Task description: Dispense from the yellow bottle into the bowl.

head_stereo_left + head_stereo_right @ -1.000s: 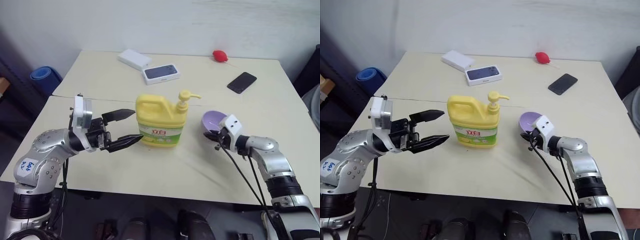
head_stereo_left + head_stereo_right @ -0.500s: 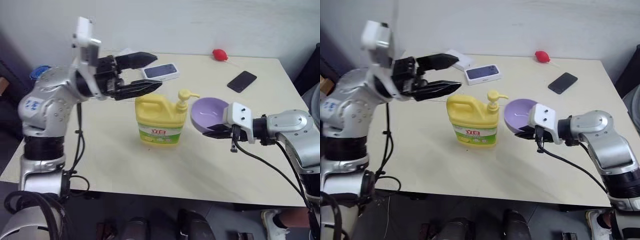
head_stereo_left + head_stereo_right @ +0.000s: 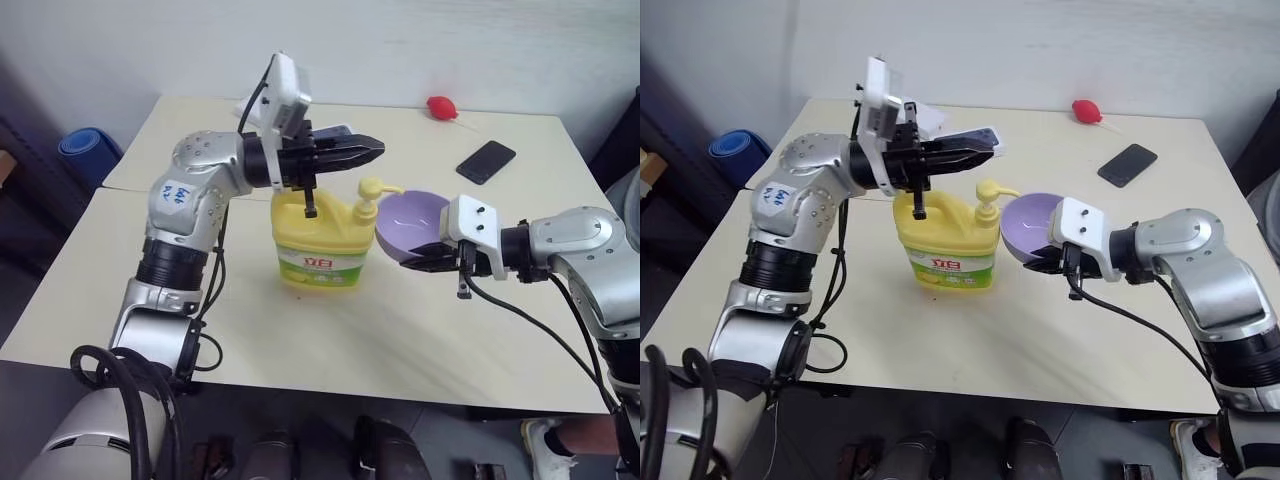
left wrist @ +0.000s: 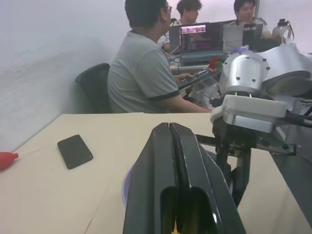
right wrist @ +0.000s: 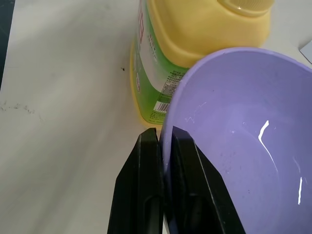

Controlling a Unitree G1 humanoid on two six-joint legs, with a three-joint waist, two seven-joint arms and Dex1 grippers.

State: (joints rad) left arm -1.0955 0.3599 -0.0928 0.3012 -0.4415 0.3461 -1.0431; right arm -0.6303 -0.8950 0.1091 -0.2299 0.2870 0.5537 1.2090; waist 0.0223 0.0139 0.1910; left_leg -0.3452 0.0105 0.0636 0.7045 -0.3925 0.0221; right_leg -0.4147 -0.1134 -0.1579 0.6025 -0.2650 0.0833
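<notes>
The yellow bottle point(image 3: 318, 245) stands upright mid-table, its pump nozzle point(image 3: 371, 189) pointing right. My left gripper point(image 3: 376, 150) is shut with nothing in it and hovers just above the pump head; in the left wrist view its fingers point(image 4: 161, 161) are pressed together. The lavender bowl point(image 3: 412, 216) is lifted off the table and tilted, its mouth close beside the nozzle's spout. My right gripper point(image 5: 165, 132) is shut on the bowl's point(image 5: 234, 122) near rim, with the bottle point(image 5: 195, 29) just beyond it.
A black phone point(image 3: 484, 162) and a red object point(image 3: 440, 108) lie at the table's far right. A boxed phone point(image 3: 975, 135) lies behind my left arm. A blue roll point(image 3: 88, 150) lies beyond the table's left edge. People sit at desks point(image 4: 146, 73) past the table.
My left gripper has closed, risen and swung right from beside the bottle to above its pump. My right gripper lifted the bowl off the table and tilted it toward the nozzle.
</notes>
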